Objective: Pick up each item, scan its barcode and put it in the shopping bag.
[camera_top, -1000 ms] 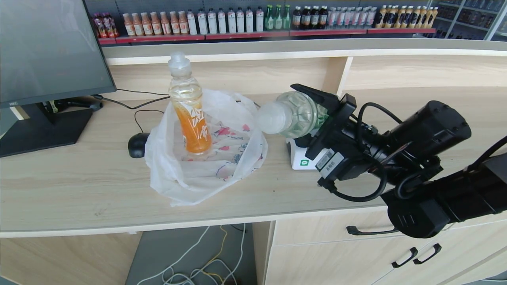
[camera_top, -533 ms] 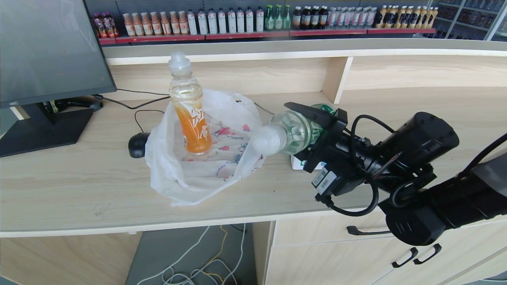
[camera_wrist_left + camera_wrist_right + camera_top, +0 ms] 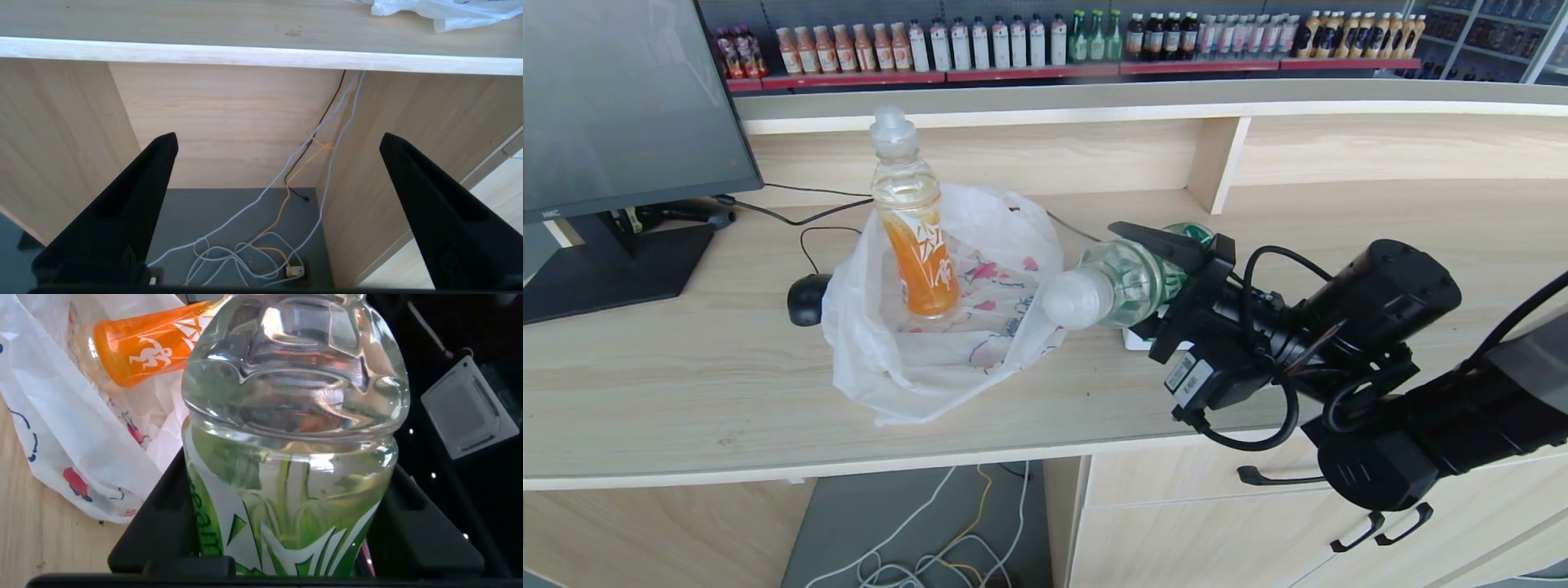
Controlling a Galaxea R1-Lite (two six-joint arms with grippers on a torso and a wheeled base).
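My right gripper (image 3: 1168,269) is shut on a clear bottle with a green label (image 3: 1123,278), held sideways over the counter with its white cap (image 3: 1068,299) pointing at the rim of the shopping bag (image 3: 947,327). In the right wrist view the clear bottle (image 3: 294,441) sits between the black fingers. An orange drink bottle (image 3: 913,224) stands upright inside the white plastic bag; its base (image 3: 155,347) shows beyond the held one. The white scanner (image 3: 1139,336) sits on the counter under the gripper, mostly hidden. My left gripper (image 3: 278,212) is open above the counter's front edge, holding nothing.
A monitor (image 3: 621,106) on its stand fills the far left of the counter. A black mouse (image 3: 807,299) lies just left of the bag. A raised wooden ledge (image 3: 1094,106) runs along the back. Loose cables (image 3: 270,237) hang under the counter (image 3: 686,392).
My right gripper carried the clear bottle down and to the left, bringing its cap close to the bag's right rim. The bag and orange bottle stayed put.
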